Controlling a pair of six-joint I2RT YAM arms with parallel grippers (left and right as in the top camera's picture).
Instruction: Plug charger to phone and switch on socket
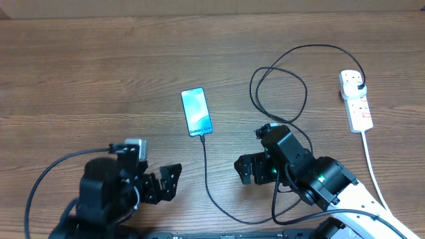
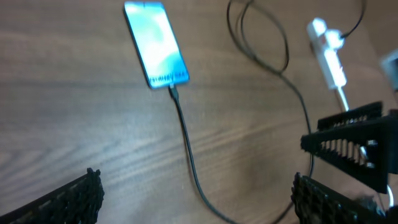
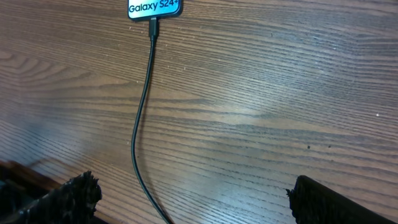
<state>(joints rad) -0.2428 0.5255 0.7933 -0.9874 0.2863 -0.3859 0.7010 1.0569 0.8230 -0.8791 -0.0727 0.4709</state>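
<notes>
While the charger (image 1: pixel 205 174) sits plugged into the phone (image 1: pixel 196 111), the socket (image 1: pixel 356 101) lies well right of the phone; left fingers (image 1: pixel 171 176) and right fingers (image 1: pixel 244 170) spread apart, empty. Reaching across may snag the charger's loop, unplugging it.

The phone (image 3: pixel 155 8) is cut off by the top edge in the right wrist view, the power strip (image 2: pixel 328 56) is blurred in the left wrist view, and overhead part of the cable (image 1: pixel 205 174) passes hidden under the right arm (image 1: pixel 312 176).
</notes>
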